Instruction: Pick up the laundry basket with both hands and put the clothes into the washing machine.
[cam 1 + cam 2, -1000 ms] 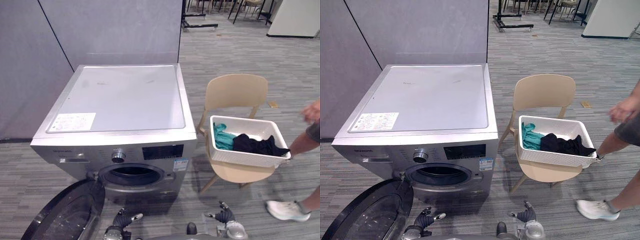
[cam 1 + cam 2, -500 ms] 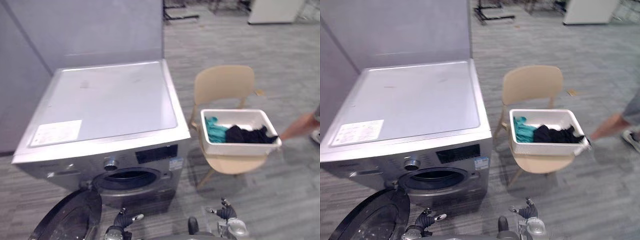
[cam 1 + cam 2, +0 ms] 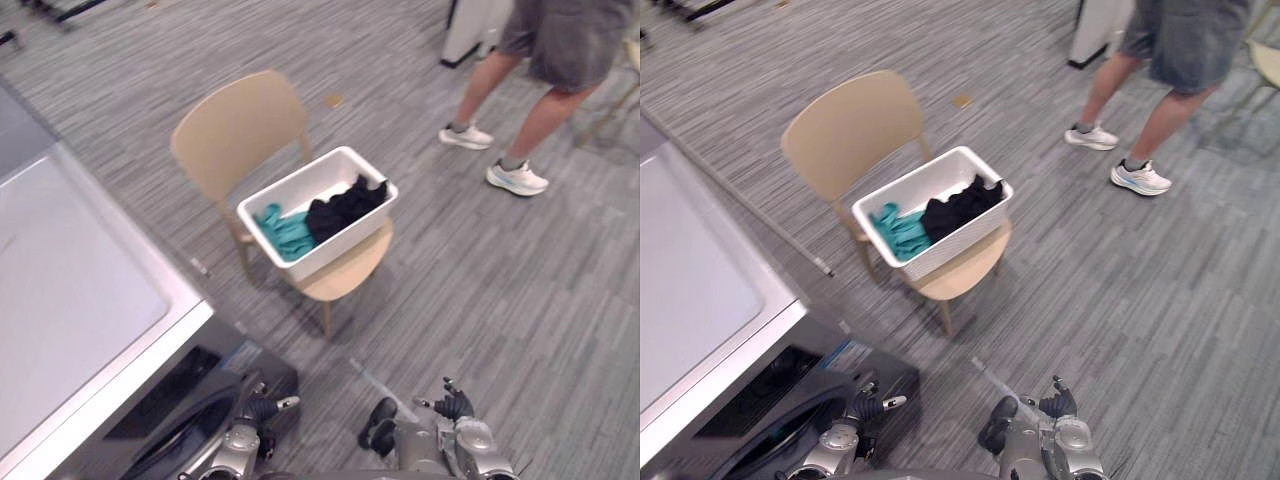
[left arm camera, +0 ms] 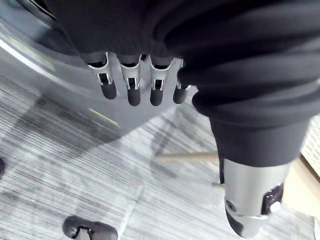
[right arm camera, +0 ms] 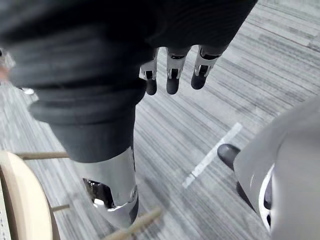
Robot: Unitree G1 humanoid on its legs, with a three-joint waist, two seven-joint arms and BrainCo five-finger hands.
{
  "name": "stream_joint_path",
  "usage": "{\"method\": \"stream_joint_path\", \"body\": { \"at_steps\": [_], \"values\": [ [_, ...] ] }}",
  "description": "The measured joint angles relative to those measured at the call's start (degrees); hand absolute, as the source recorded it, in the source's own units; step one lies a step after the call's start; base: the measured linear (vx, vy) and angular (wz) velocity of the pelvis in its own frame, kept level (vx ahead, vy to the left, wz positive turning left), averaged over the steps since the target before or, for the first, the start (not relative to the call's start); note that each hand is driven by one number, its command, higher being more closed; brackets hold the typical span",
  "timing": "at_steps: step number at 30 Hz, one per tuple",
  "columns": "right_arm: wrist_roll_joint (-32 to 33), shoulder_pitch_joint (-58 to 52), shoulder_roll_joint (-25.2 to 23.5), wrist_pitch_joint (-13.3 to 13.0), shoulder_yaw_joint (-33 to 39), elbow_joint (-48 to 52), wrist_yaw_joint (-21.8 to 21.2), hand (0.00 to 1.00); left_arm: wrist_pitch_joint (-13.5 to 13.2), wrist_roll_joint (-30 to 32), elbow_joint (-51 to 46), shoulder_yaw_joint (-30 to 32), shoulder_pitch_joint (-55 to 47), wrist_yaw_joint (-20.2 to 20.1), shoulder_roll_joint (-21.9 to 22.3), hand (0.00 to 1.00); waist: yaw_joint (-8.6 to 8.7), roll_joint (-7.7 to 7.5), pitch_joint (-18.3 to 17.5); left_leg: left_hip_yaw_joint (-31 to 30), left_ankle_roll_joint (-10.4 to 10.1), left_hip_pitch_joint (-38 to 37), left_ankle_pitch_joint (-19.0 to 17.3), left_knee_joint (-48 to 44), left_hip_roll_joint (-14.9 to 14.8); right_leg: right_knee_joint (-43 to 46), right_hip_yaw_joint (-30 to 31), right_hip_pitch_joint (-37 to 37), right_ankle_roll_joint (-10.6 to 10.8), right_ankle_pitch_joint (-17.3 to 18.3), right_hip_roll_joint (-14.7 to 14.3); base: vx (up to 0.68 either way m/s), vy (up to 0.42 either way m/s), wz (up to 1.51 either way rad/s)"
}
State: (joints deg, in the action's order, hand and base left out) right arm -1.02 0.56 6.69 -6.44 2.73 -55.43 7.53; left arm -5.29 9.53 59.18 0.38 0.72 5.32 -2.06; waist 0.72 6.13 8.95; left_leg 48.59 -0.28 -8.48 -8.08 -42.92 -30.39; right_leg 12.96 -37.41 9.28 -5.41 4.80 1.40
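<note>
laundry basket: the white laundry basket [image 3: 345, 238] sits on the seat of the tan chair [image 3: 238, 130], turned at an angle to the backrest. Neither hand touches it.
clothes: both lie in the basket on the chair. A teal garment [image 3: 284, 230] is at the end nearer the washing machine. A black garment [image 3: 345, 205] is just beside it, heaped up against the near rim.
washing machine: the washing machine [image 3: 70, 300] stands to the left of the chair, near it. We see its pale flat top and, lower down, the dark front with part of the round opening.
left hand: the left hand [image 3: 258, 408] hangs low on our side of the chair, well apart from it and close in front of the machine's face. In its wrist view the fingers [image 4: 132, 92] are straight and loosely side by side, with the thumb out to one side — nothing held.
right hand: the right hand [image 3: 453, 405] is also low on our side of the chair, to its right and well apart. Its fingers [image 5: 172, 82] are straight and relaxed with the thumb apart — nothing held.
floor: grey striped carpet [image 3: 480, 290] runs under the chair. A pale strip [image 5: 212, 155] lies on it between the chair and the right hand.
person: a person [image 3: 540, 110] stands beyond the chair to its right, well apart. We see bare legs, grey shorts and pale shoes on the carpet.
</note>
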Motion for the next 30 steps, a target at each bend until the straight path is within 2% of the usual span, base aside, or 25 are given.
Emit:
{"method": "stream_joint_path", "body": {
  "at_steps": [1, 2, 3, 4, 6, 8, 9, 10, 11, 12, 13, 14, 15, 16, 18, 19, 20, 21, 23, 24, 25, 26, 27, 28, 30],
  "values": [
    [0.0, 0.3, 0.0, 0.0, -1.1, 0.0, 0.0, 0.0, -0.1, -0.5, 0.0, 0.0, -0.8, 0.0, 0.1, 0.0, -0.52, 0.22, 0.4, -4.5, 6.0, 2.2, 3.3, -7.8, -3.1, -1.8, 2.9, -1.9, -0.7, 0.4, -2.1, 0.18, -0.059, -1.49],
    [0.0, 0.4, -0.4, 0.0, -2.1, 0.0, 0.1, 0.0, -0.1, -1.2, 0.0, 0.0, -1.7, 0.0, 0.3, 0.0, -1.43, -0.14, 0.8, -13.9, 2.7, 7.7, -1.0, -14.6, -2.1, -2.3, 6.6, -3.1, -1.2, 1.0, -3.8, 0.25, -0.009, -1.65],
    [0.0, 0.9, -0.6, 0.0, -2.1, -0.1, 0.1, 0.0, -0.3, -2.2, -0.2, 0.5, -1.9, -0.1, 0.2, 0.0, -1.71, -0.53, 1.3, -21.4, 0.0, 13.0, -4.2, -16.5, 1.8, -2.5, 9.5, -4.1, -1.4, 1.4, -4.1, 0.25, 0.02, -1.44],
    [-0.1, 1.0, -0.6, 0.0, -2.1, -0.4, 0.0, 0.0, -0.6, -2.5, -0.4, 0.5, -1.8, 0.0, -0.1, 0.0, -1.99, -1.04, 1.6, -24.3, -0.7, 15.1, -5.5, -16.1, 4.1, -2.9, 11.1, -4.9, -1.3, 1.4, -4.2, 0.28, 0.049, -1.35],
    [-0.1, 1.4, -1.4, 0.0, -2.0, -1.0, 0.0, 0.0, -1.0, -3.0, -1.9, 1.5, -1.8, 0.1, -0.7, 0.0, -3.2, -2.36, 2.4, -28.8, -1.0, 19.9, -6.8, -8.4, 10.7, -4.5, 16.4, -7.5, -0.6, 1.5, -4.1, 0.29, 0.094, -1.32],
    [-0.1, 1.4, -1.4, 0.0, -1.6, -1.0, 0.0, 0.0, -1.4, -3.3, -2.2, 1.6, -1.8, 0.1, -0.5, 0.0, -3.2, -2.2, 2.3, -31.5, -1.4, 22.7, -6.5, 2.2, 15.0, -5.6, 19.2, -8.7, 0.4, 1.7, -3.8, 0.25, 0.126, -0.85],
    [-0.1, 1.5, -1.4, 0.1, -1.5, -1.0, 0.0, 0.0, -1.4, -3.3, -2.6, 1.6, -1.8, 0.1, -0.3, 0.0, -3.18, -2.38, 2.3, -31.8, -3.0, 24.0, -5.4, 12.3, 18.4, -6.6, 20.6, -9.5, 1.7, 1.9, -2.8, 0.34, 0.179, -0.53],
    [-0.1, 1.5, -1.2, 0.1, -1.5, -1.1, 0.1, 0.0, -1.5, -3.3, -2.9, 1.6, -1.8, 0.1, -0.2, 0.0, -3.21, -2.52, 2.4, -31.2, -3.8, 24.8, -3.3, 19.2, 20.7, -7.6, 21.3, -10.8, 2.6, 2.2, -2.0, 0.42, 0.22, -0.46],
    [-0.1, 1.5, -1.3, 0.1, -1.5, -1.1, 0.1, 0.0, -1.6, -3.3, -3.1, 1.8, -1.7, 0.0, -0.2, 0.0, -3.79, -3.05, 2.4, -31.1, -3.1, 24.0, 1.1, 23.3, 22.7, -8.8, 21.9, -12.0, 4.6, 1.8, -1.0, 0.32, 0.153, -0.31],
    [-0.1, 1.5, -1.4, 0.1, -1.7, -1.1, 0.1, 0.0, -1.6, -3.3, -3.1, 1.8, -1.8, 0.1, -0.2, 0.0, -4.37, -3.29, 2.1, -31.0, -1.6, 23.1, 3.5, 25.2, 23.7, -9.5, 22.6, -12.7, 5.6, 1.5, -0.6, 0.36, 0.156, -0.27],
    [-0.1, 2.2, -1.6, 0.0, -2.2, -1.2, 0.0, 0.0, -1.5, -3.3, -3.1, 2.0, -1.7, 0.1, -0.3, 0.0, -4.66, -4.01, 1.4, -30.9, 1.8, 22.1, 3.1, 25.8, 25.6, -10.6, 23.5, -13.5, 7.5, 1.8, 1.1, 0.54, 0.248, -0.06],
    [-0.1, 2.7, -1.9, 0.0, -3.1, -1.7, 0.0, 0.0, -1.6, -3.5, -3.1, 2.5, -1.7, 0.0, -0.1, 0.0, -4.61, -4.34, 1.4, -30.9, 4.0, 22.5, 1.1, 23.6, 25.9, -9.4, 23.2, -13.8, 9.1, 2.3, 1.8, 0.54, 0.256, 0.06],
    [-0.1, 3.2, -1.9, 0.0, -3.3, -2.4, -0.1, 0.0, -1.6, -3.9, -3.1, 2.5, -1.7, 0.0, 0.0, 0.0, -4.85, -4.39, 1.4, -31.0, 3.9, 22.0, 0.0, 23.1, 25.9, -6.8, 23.1, -13.3, 10.2, 2.9, 2.3, 0.5, 0.272, 0.28],
    [-0.1, 4.4, -2.6, 0.1, -3.2, -3.3, -0.1, 0.0, -1.4, -4.4, -2.9, 2.4, -1.6, 0.2, 0.0, 0.0, -4.71, -4.33, 1.5, -31.8, 4.5, 19.4, -0.9, 23.6, 26.7, 3.9, 22.3, -10.8, 11.8, 3.9, 4.1, 0.4, 0.225, 0.48],
    [-0.1, 4.4, -3.2, 0.1, -3.2, -3.4, -0.1, 0.0, -0.9, -4.4, -2.7, 0.3, -1.7, 0.0, -0.3, 0.0, -4.31, -4.56, 1.6, -35.3, 5.6, 13.4, -1.7, 26.7, 29.2, 25.3, 21.4, -5.5, 17.4, 0.2, 8.6, 0.45, 0.216, 1.0],
    [-0.1, 4.5, -3.2, 0.1, -3.3, -3.3, -0.2, 0.0, -0.4, -4.4, -2.6, -1.5, -1.6, -0.1, -0.4, 0.0, -3.87, -4.84, 1.6, -38.1, 6.1, 11.0, -2.3, 28.1, 30.6, 33.3, 21.3, -3.1, 16.2, 1.8, 10.5, 0.35, 0.103, 1.19],
    [-0.1, 4.6, -3.2, 0.1, -3.3, -3.3, -0.2, 0.0, -0.4, -4.4, -2.7, -1.9, -1.6, 0.0, -0.4, 0.0, -3.53, -5.01, 1.7, -39.8, 6.1, 10.1, -2.3, 28.7, 31.2, 36.0, 21.2, -2.4, 15.1, 3.1, 11.1, 0.35, 0.034, 1.72],
    [-0.1, 5.0, -2.9, 0.0, -3.1, -3.0, -0.2, 0.0, -0.2, -4.4, -2.7, -2.2, -1.7, 0.2, -0.4, 0.0, -3.04, -4.6, 1.8, -44.2, 6.1, 7.4, -2.3, 30.8, 31.6, 36.5, 20.1, -1.2, 11.8, 6.7, 11.6, 0.42, -0.01, 1.49],
    [-0.1, 5.2, -2.8, -0.2, -3.2, -2.7, -0.2, 0.0, -0.2, -4.4, -2.8, -2.2, -1.7, 0.6, -0.3, 0.0, -3.21, -4.26, 2.0, -49.0, 6.0, 6.4, -2.2, 31.4, 31.6, 30.8, 19.5, -0.4, 11.1, 8.5, 10.7, 0.39, -0.087, 1.73],
    [-0.1, 5.5, -2.5, -0.8, -3.2, -2.7, -0.2, 0.0, -0.2, -4.5, -3.0, -2.1, -1.5, 1.3, -0.3, 0.0, -3.22, -4.04, 2.1, -54.1, 5.8, 6.3, -2.2, 31.3, 31.6, 22.0, 23.2, 0.5, 11.2, 9.3, 8.7, 0.3, -0.15, 1.87],
    [-0.1, 5.6, -2.1, -1.1, -3.2, -2.6, -0.2, 0.0, -0.2, -4.5, -2.9, -2.2, -1.3, 1.3, -0.3, 0.0, -3.22, -3.81, 2.1, -56.5, 5.0, 6.4, -2.2, 31.3, 31.7, 18.2, 26.1, 0.9, 11.4, 9.2, 7.5, 0.34, -0.228, 2.34],
    [-0.1, 5.5, -1.4, -1.4, -3.0, -2.5, -0.1, 0.0, -0.2, -4.5, -2.9, -2.7, -0.7, 1.3, -0.2, 0.0, -3.19, -3.82, 2.2, -61.5, 3.4, 6.9, -2.4, 30.9, 32.3, 10.3, 34.1, 0.9, 12.6, 8.3, 5.2, 0.22, -0.193, 1.78],
    [-0.1, 5.2, -1.3, -1.4, -2.7, -2.4, -0.1, 0.0, -0.2, -4.5, -3.0, -2.9, -0.5, 1.3, -0.2, 0.0, -3.18, -4.16, 2.1, -63.1, 2.8, 7.1, -2.7, 30.7, 32.8, 7.3, 37.1, 0.9, 13.4, 7.4, 5.0, 0.32, -0.374, 2.58],
    [0.0, 4.0, -1.8, -1.5, -1.5, -2.2, 0.0, 0.0, -0.2, -4.5, -2.7, -3.2, 0.6, 1.3, -0.6, 0.0, -3.19, -5.79, 2.3, -68.1, 0.9, 7.8, -4.0, 29.4, 35.3, 1.1, 40.7, 0.3, 12.9, 1.2, 6.5, 0.25, -0.348, 1.97],
    [0.0, 4.3, -0.7, -1.4, -1.1, -2.6, 0.1, 0.0, -0.3, -4.4, -2.7, -3.3, 0.5, 1.3, 1.3, 0.0, -3.96, -3.32, 1.4, -71.3, -1.4, 9.9, -3.8, 28.4, 33.4, 1.3, 36.1, -1.0, 12.1, 0.2, 6.2, 0.18, -0.282, 1.67]
  ]
}}
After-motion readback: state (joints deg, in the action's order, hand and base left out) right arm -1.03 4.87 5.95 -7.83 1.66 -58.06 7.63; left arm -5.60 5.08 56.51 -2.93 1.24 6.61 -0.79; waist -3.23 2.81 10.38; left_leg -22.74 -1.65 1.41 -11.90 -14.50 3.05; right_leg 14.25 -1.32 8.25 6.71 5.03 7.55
